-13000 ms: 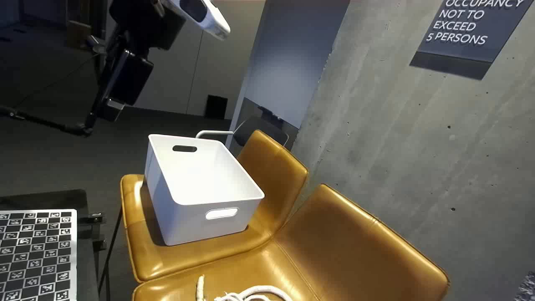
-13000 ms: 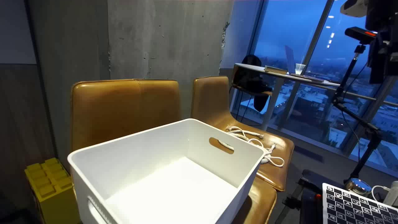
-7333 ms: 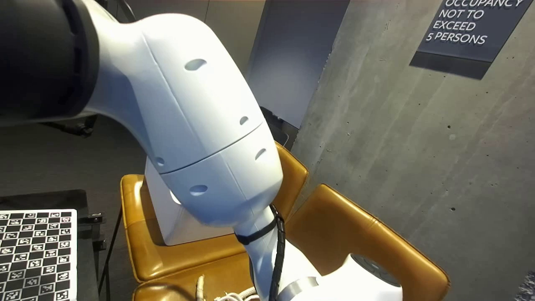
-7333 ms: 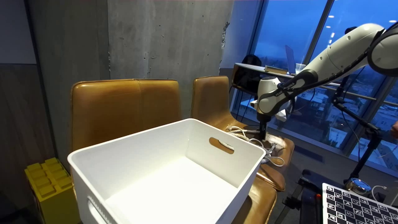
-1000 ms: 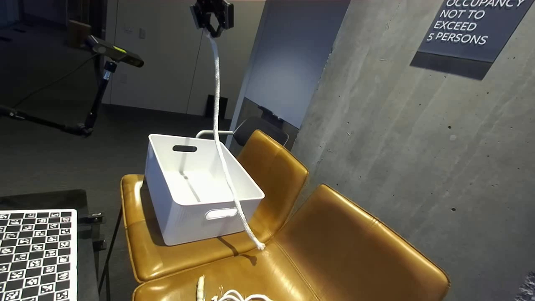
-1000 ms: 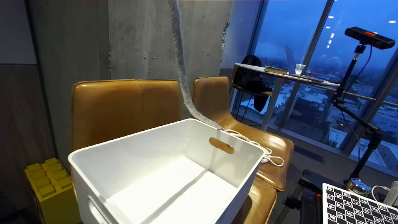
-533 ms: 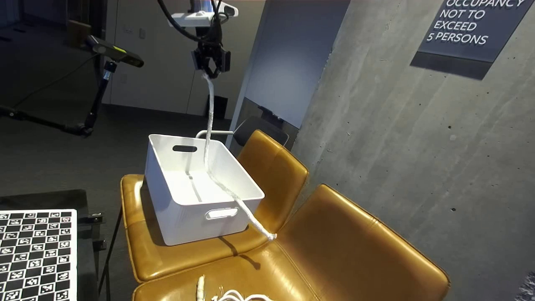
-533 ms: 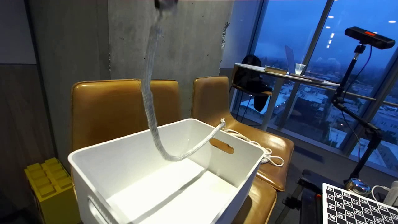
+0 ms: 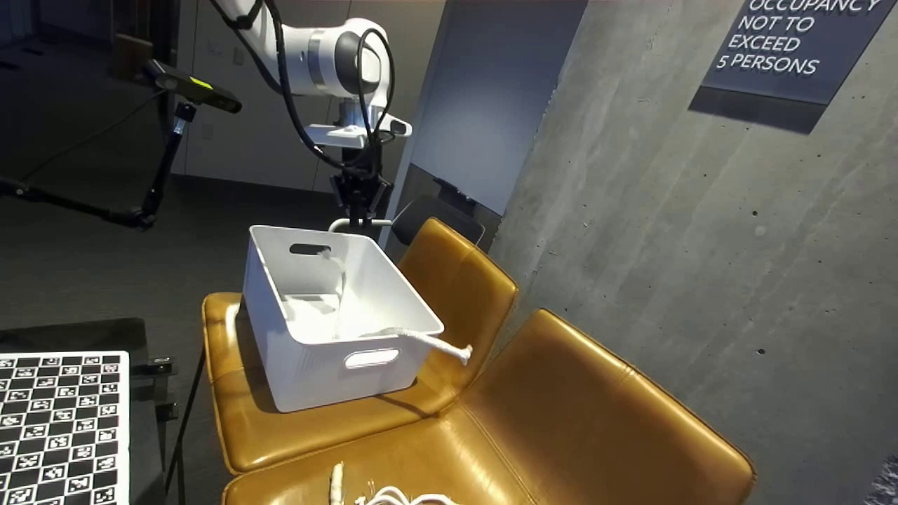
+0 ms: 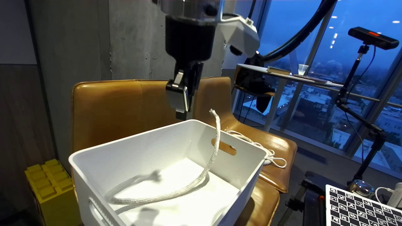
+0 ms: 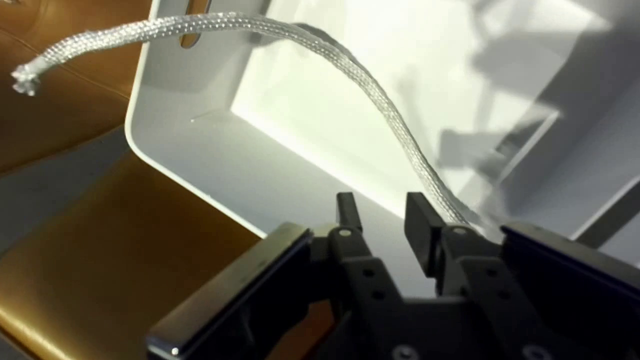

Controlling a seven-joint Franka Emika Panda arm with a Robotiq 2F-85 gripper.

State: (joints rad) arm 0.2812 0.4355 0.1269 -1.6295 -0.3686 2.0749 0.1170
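Black two-fingered claw [image 11: 382, 212]: aimed downward, tips parted by a modest gap; it has hold of nothing, and only pale wall shows through the opening.
White articulated robot arm [image 9: 330, 63]: comes in high and carries the claw.
White braided rope [image 11: 372, 90]: ungripped, passing behind one finger in the wrist view; most of it lies inside the white rectangular plastic bin [image 10: 135, 155].
Rope's long axis: bent into a broad curve along the bin's length, from one handled end toward the other.
Rope's frayed end [image 11: 27, 77]: points out past the rim above an oval handle hole [image 10: 224, 148], toward the adjoining tan leather chair [image 9: 596, 414]; in an exterior view it rears upward over that rim.
Rope's opposite end: smeared by blur; its exact direction cannot be told.
Bin: upright on the seat of another tan leather chair [image 9: 456, 280].
Adjoining chair: bears a tangle of thin white cords [image 10: 268, 161] and a pale rope end [image 9: 337, 484].
Farther out: a black-and-white patterned board [image 9: 63, 428], a black camera [image 10: 373, 38] on a stand, a yellow studded block [image 10: 51, 188], and a grey concrete wall [image 9: 652, 231] with a dark occupancy sign [image 9: 786, 56].
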